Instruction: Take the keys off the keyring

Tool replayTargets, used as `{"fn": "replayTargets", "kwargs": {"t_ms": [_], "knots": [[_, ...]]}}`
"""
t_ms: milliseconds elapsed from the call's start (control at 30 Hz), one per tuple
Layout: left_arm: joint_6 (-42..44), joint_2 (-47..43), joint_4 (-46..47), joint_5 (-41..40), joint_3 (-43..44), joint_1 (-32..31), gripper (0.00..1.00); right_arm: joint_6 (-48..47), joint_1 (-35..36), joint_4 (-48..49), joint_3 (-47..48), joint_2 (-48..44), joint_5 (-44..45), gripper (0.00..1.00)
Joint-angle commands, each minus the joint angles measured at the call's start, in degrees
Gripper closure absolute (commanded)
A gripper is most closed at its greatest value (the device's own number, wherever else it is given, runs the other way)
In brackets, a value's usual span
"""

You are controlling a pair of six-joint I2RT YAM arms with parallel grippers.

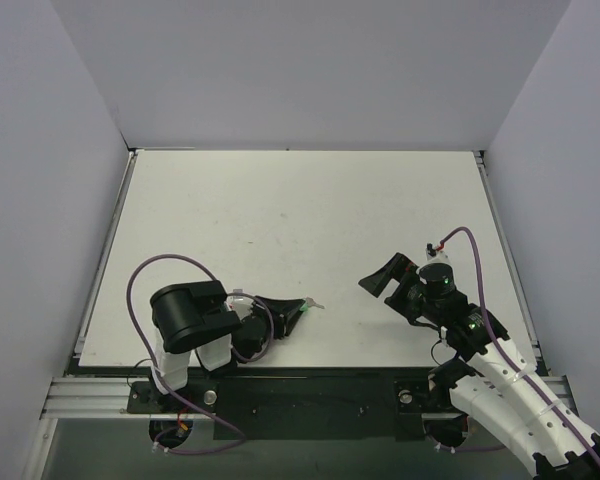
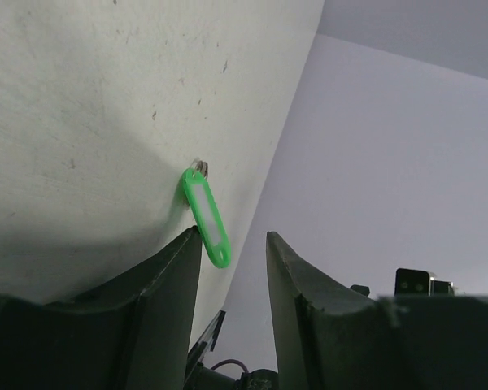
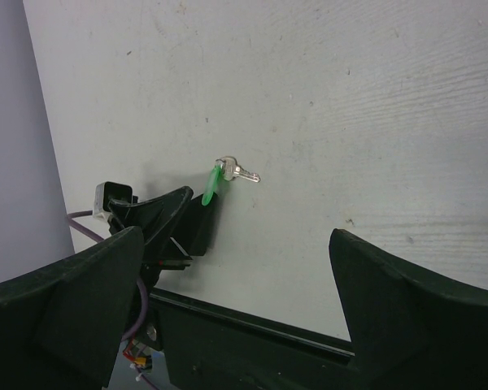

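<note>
The small silver key (image 3: 246, 173) lies on the white bench (image 1: 280, 210), near its front edge and about midway between left and right. Its head is joined to the bright green keyring (image 3: 215, 185). The keyring stands tilted, its far end at the key and its near end raised off the surface. That near end reaches into the gap of the left gripper (image 2: 232, 236) and rests against the tip of one finger (image 2: 179, 260). The jaws stand narrowly apart, the gap wider than the keyring, so nothing is clamped. Well apart to the right, the right gripper (image 1: 383, 278) hangs above the bench with its jaws spread wide and holding nothing, facing the key. A purple cable (image 1: 145, 275) loops over the left arm.
</note>
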Motion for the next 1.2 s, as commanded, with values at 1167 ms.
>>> {"fn": "replayTargets", "kwargs": {"t_ms": [1167], "knots": [[-13.07,-9.01,-46.76,5.65,11.75,-0.91,0.46,-1.17,0.51,-2.99,2.78,-1.33,1.53,0.08]]}}
